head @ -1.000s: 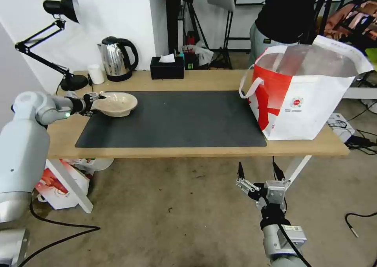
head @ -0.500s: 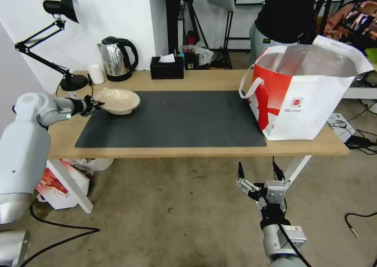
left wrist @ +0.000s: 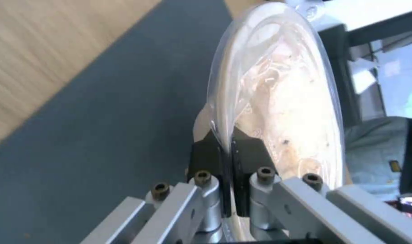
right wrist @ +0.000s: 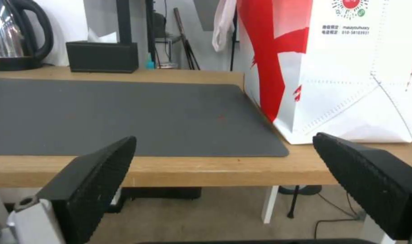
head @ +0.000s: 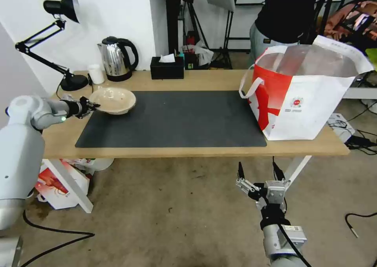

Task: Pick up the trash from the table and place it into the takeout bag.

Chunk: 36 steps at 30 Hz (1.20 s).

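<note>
a: left gripper (head: 93,106) is pinching the near-left rim of the shallow beige bowl (head: 113,100), fingers (left wrist: 206,159) closed thin on the rim's edge. bowl is riding tilted, apparently just off the dark grey rectangular mat (head: 172,119) at the long light-wood table's (head: 204,151) back-left corner.

b: and the bag?

a: large white-and-red takeout bag with foil lining (head: 304,94) is standing open-mouthed at the table's right end, well apart, clear across the mat. bowl is still at the table's left end.

b: contents?

a: bowl is showing only pale smears; bag's inside is hidden. right gripper (head: 260,172) is held out in front of the table's front edge, fingers (right wrist: 97,173) spread wide, holding nothing, nearer the bag.
</note>
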Available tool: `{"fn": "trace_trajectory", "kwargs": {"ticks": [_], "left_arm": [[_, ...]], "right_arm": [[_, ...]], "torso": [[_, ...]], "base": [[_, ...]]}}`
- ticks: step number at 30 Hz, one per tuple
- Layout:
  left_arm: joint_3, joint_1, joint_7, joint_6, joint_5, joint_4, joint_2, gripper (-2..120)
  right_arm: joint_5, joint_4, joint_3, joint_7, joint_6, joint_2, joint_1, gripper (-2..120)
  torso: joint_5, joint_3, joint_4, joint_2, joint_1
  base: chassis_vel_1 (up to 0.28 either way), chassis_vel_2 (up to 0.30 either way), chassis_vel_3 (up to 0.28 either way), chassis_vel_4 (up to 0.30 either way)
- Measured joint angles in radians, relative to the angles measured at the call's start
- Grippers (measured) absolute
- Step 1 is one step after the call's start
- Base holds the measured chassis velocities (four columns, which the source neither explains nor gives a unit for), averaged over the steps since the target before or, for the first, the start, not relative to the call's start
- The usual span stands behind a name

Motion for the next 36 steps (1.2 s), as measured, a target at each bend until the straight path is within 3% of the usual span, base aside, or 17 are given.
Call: {"fn": "trace_trajectory", "kwargs": {"ticks": [11,17,23,28,30,33,36], "left_arm": [[-0.013,0.003,-0.025,-0.019,-0.063,-0.117,0.018,0],[-0.001,-0.004,-0.021,-0.041,-0.113,-0.271,0.043,0],[0.039,-0.054,-0.006,-0.050,-0.128,-0.300,0.062,0],[0.080,-0.068,0.084,-0.069,-0.103,-0.322,0.073,0],[0.131,-0.094,0.146,-0.078,-0.081,-0.323,0.083,0],[0.181,-0.131,0.174,-0.083,-0.070,-0.321,0.088,0],[0.272,-0.207,0.240,-0.087,-0.054,-0.299,0.091,0]], "right_arm": [[0.000,0.000,0.000,0.000,0.000,0.000,0.000,100],[0.000,0.000,0.000,0.000,0.000,0.000,0.000,100],[0.000,0.000,0.000,0.000,0.000,0.000,0.000,100],[0.000,0.000,0.000,0.000,0.000,0.000,0.000,100],[0.000,0.000,0.000,0.000,0.000,0.000,0.000,100],[0.000,0.000,0.000,0.000,0.000,0.000,0.000,100],[0.000,0.000,0.000,0.000,0.000,0.000,0.000,100]], "torso": [[0.0002,0.000,0.0000,0.000,0.000],[0.0005,0.000,0.0005,0.000,0.000],[0.0002,0.000,-0.0004,0.000,0.000],[0.0001,0.000,0.0003,0.000,0.000],[-0.0002,0.000,0.0003,0.000,0.000],[0.0002,0.000,0.0001,0.000,0.000],[0.0003,0.000,0.0000,0.000,0.000]], "base": [[0.000,0.000,0.000,0.000],[0.000,0.000,0.000,0.000],[0.000,0.000,0.000,0.000],[0.000,0.000,0.000,0.000],[0.000,0.000,0.000,0.000],[0.000,0.000,0.000,0.000],[0.000,0.000,0.000,0.000]]}}
